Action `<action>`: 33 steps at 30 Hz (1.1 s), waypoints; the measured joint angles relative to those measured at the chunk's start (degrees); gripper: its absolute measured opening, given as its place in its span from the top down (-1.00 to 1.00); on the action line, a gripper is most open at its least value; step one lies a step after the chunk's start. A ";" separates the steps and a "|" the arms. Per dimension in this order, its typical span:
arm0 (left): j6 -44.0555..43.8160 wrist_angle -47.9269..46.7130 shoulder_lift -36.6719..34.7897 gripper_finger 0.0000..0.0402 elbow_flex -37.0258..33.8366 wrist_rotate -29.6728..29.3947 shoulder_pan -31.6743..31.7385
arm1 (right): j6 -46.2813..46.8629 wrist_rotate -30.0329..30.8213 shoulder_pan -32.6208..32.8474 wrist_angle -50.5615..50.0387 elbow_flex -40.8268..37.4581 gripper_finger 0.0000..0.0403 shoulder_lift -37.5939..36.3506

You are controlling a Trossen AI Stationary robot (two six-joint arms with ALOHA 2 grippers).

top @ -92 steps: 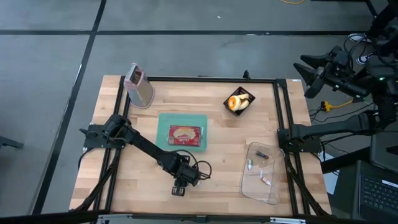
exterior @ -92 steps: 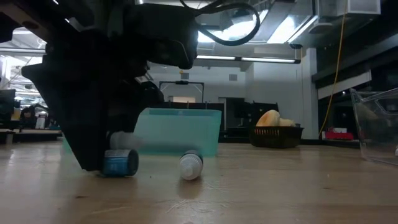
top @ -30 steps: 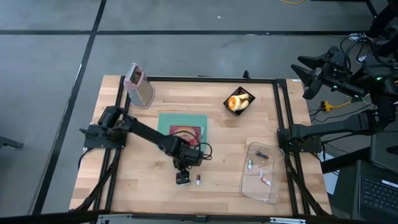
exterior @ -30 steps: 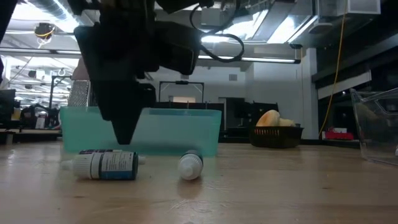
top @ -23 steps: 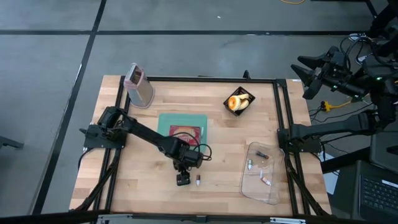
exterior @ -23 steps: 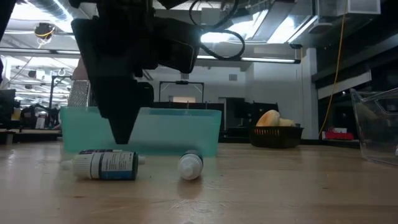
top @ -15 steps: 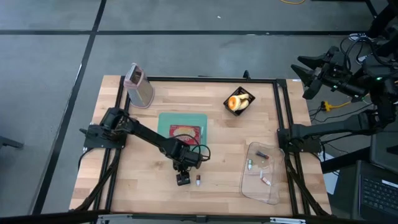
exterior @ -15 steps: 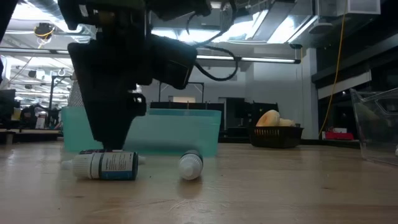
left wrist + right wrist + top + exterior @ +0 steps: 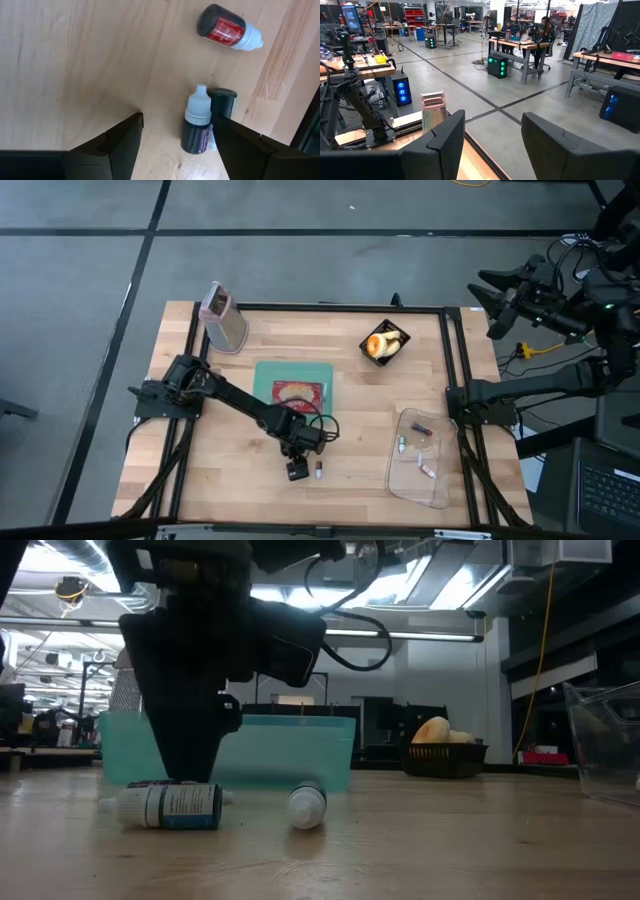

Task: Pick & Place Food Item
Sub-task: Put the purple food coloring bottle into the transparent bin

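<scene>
From above we see the left gripper low over the table's near edge, just beside a small red-labelled bottle, below the teal tray; the right gripper waits off the table's far right corner. At table height a white-capped, blue-labelled dropper bottle lies on its side under the dark gripper, nothing held. The left wrist view alone shows that bottle between wide-open fingers, untouched, beside a second dark bottle. The right wrist view shows spread, empty fingers and a pink grater.
</scene>
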 joint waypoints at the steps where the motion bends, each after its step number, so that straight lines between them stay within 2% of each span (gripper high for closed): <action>1: -0.28 0.11 0.23 -0.19 0.06 0.20 0.04 | 0.00 0.00 0.00 -0.01 0.00 0.04 0.05; 14: -2.35 -0.23 0.50 -0.19 0.06 0.15 -0.09 | -0.21 0.00 0.00 -0.14 -0.02 0.04 1.53; 24: -3.19 -1.02 0.61 -0.07 0.26 0.55 -1.22 | -0.21 0.00 0.00 -0.07 -0.02 0.04 1.76; 33: -7.49 -0.23 0.74 -0.18 0.19 4.52 -1.95 | -0.14 -0.01 0.00 -0.04 -0.02 0.04 1.78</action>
